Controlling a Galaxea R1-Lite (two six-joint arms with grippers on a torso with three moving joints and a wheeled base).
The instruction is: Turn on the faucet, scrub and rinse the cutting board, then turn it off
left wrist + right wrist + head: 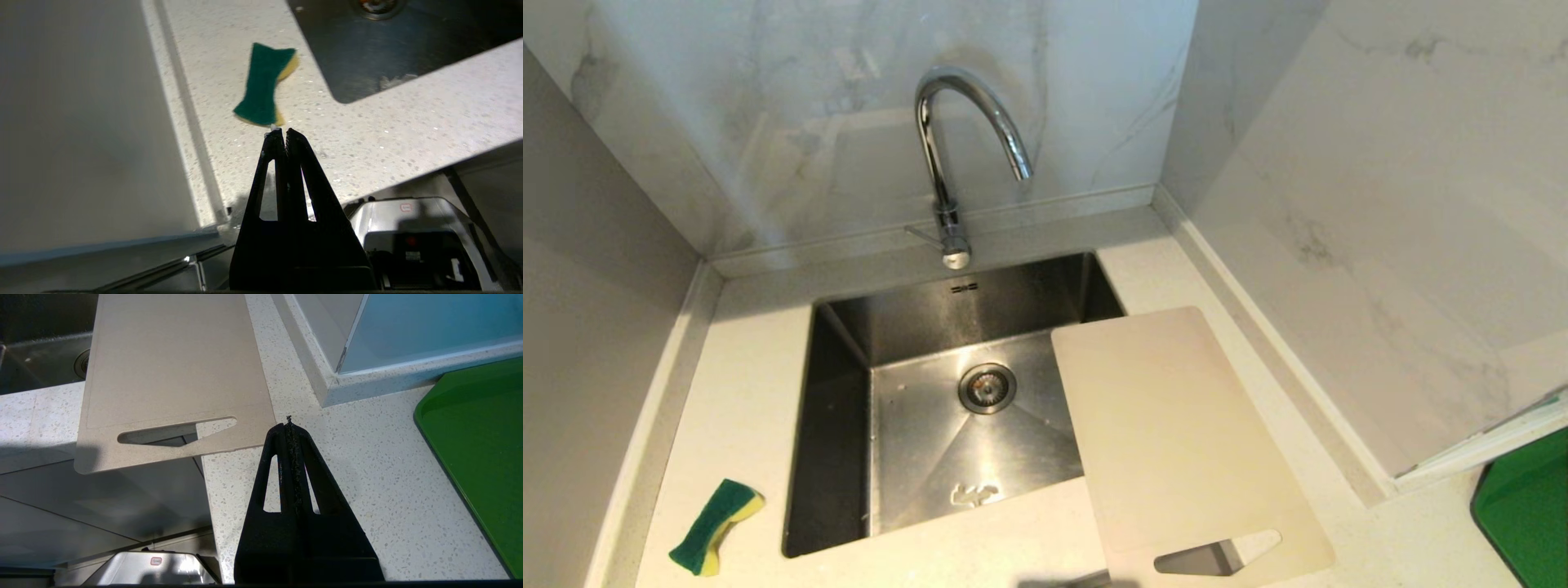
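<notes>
Our cutting board (pixel 1176 441) lies flat on the speckled counter (pixel 743 392), its far end reaching out over the right side of the steel sink (pixel 931 441) and its slotted handle end jutting past the counter's front edge. Seen from our right wrist, the board (pixel 171 371) sits just ahead of and to one side of our right gripper (pixel 290 426), whose fingers are pressed together on nothing; the board's near corner is close to the fingertips, though we cannot tell whether they are above it or level with it. A green tray (pixel 482 449) lies on the other side of those fingers. The faucet (pixel 956 155) rises behind the sink, spout arching over the basin, thin lever sticking out at its base, no water running. Our left gripper (pixel 282 134) hangs over the counter's front edge with its fingers also closed and empty; a green and yellow sponge (pixel 265 85) lies just beyond their tips, apart from them, with the sink's near corner farther off.
</notes>
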